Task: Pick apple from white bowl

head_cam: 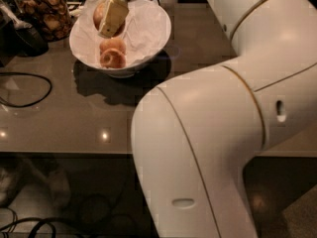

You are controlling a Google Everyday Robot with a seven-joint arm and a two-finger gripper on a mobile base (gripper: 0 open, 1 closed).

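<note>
In the camera view, my gripper (pixel 110 21) hangs over the far left part of the wide white bowl (pixel 148 38), which is lined with crumpled paper. The bowl stands on the glossy grey-brown table (pixel 74 118), at the far left. One small reddish-orange apple (pixel 98 14) sits right against the gripper, on its left side. Whether I grasp it, I cannot tell. Two more apples (pixel 113 46) lie lower in the bowl, touching each other. A glass jar of brown snacks (pixel 44 11) stands left of the bowl.

Glass jar (pixel 43 11) of brown snacks sits upper left on the grey table (pixel 89 118). A black cable (pixel 49 86) loops at the left edge, with more cables (pixel 29 223) on the floor, lower left. The tool (pixel 108 19) is at the top, left of centre.
</note>
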